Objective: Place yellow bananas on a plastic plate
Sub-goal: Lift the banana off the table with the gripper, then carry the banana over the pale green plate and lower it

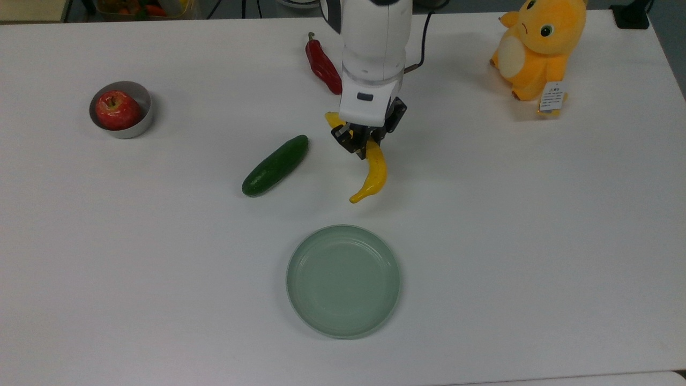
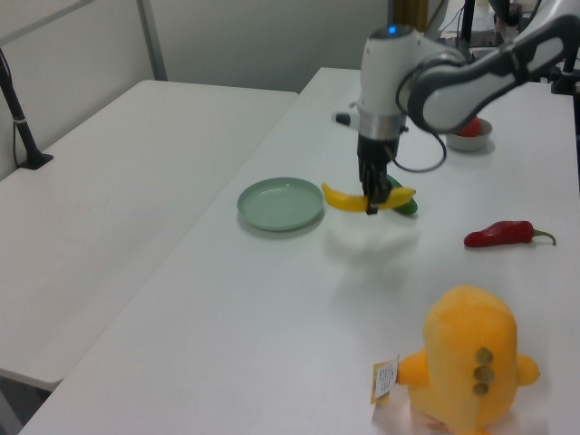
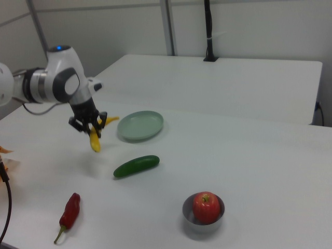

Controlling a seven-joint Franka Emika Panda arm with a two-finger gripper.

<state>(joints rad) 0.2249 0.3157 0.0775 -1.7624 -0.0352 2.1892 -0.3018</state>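
In the top view my gripper (image 1: 364, 143) pinches the banana (image 1: 372, 174) near its thicker end, fingers pressed against it on both sides. The tapered tip points toward the plate (image 1: 343, 281), which lies nearer the bottom edge, apart from the banana. The cucumber (image 1: 275, 165) lies on the table (image 1: 536, 225) to the top view's left of the banana, not touching it. The chili (image 1: 323, 65) rests farther up, beside my arm. An apple (image 1: 117, 109) sits in a metal bowl (image 1: 143, 119) at the top view's far left, and a yellow plush toy (image 1: 538, 45) stands at the upper right.

In the left view my gripper (image 2: 370, 201) points straight down, closed on the banana (image 2: 349, 198), which hangs roughly level above the table (image 2: 227, 326) with a faint shadow under it. The plate (image 2: 281, 203) lies just to the left view's left of the banana's tip. The cucumber (image 2: 401, 201) peeks out behind my fingers, the chili (image 2: 501, 234) lies to the right, and the plush toy (image 2: 467, 362) fills the near corner.

In the right view my gripper (image 3: 89, 124) grips the banana (image 3: 95, 140), clear of the table (image 3: 249, 155), one end drooping. The plate (image 3: 140, 125) sits just to the right view's right of it. The cucumber (image 3: 136, 165) lies nearer the camera, the chili (image 3: 69, 210) lower left, and the apple (image 3: 207, 206) in its bowl (image 3: 203, 223) lower right.
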